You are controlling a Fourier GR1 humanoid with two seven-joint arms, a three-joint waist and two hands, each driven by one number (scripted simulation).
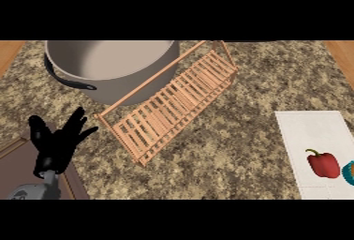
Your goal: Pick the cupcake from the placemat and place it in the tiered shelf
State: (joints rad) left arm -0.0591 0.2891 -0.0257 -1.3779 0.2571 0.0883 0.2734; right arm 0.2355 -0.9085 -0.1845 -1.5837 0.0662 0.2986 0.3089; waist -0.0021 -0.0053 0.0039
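A wooden slatted tiered shelf (pixel 173 101) stands slanted across the middle of the granite counter. A white placemat (pixel 311 129) lies at the right edge, and on it sits a red bell pepper (pixel 323 163). The teal cupcake (pixel 348 175) is cut off by the right edge, so it shows only in part. My left hand (pixel 56 143) rests open at the lower left, fingers up, close to the shelf. My right hand is out of the view.
A big grey pot (pixel 110 65) with a dark handle stands at the back left, close behind the shelf. A dark brown board (pixel 21 159) lies under my left hand at the lower left corner.
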